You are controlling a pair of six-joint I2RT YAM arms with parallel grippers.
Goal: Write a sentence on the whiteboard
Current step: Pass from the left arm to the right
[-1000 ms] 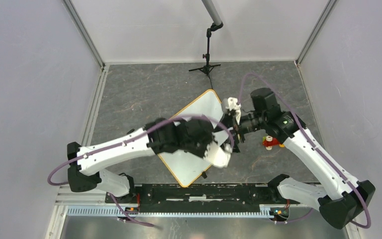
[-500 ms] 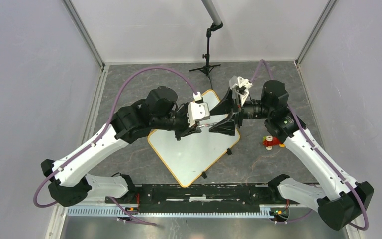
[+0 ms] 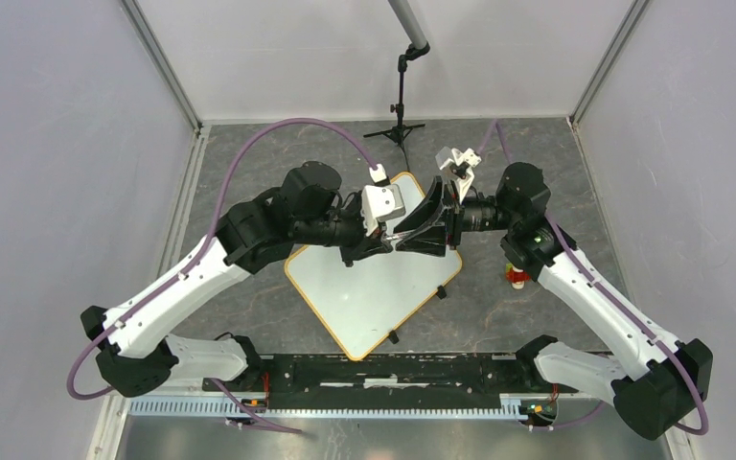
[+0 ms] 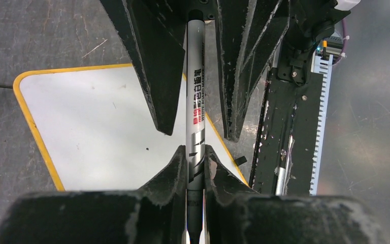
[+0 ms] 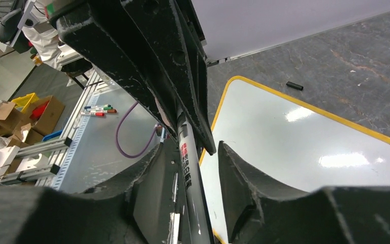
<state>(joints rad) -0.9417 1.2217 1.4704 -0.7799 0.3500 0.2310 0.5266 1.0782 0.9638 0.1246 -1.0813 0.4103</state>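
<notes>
The whiteboard [image 3: 364,297] lies turned like a diamond on the grey table, white with a yellow rim. Its visible surface [image 4: 91,117] [image 5: 310,142] is blank, and the sentence is out of view. Above its far half the two grippers meet tip to tip. My left gripper [image 3: 380,247] [image 4: 195,152] is shut on a grey whiteboard marker [image 4: 195,101] [image 5: 188,168] with red and black print. My right gripper [image 3: 410,238] [image 5: 190,147] is open around the marker's other end, with a gap showing on each side of the barrel.
A small red-and-orange toy [image 3: 516,278] sits right of the board, by the right arm. A black tripod stand [image 3: 401,129] is at the back. Two black clips [image 3: 440,292] [image 3: 393,336] sit on the board's near-right rim. A black rail [image 3: 383,369] runs along the front edge.
The left arm has risen higher above the board to meet the right gripper. The right gripper's jaws have narrowed around the marker.
</notes>
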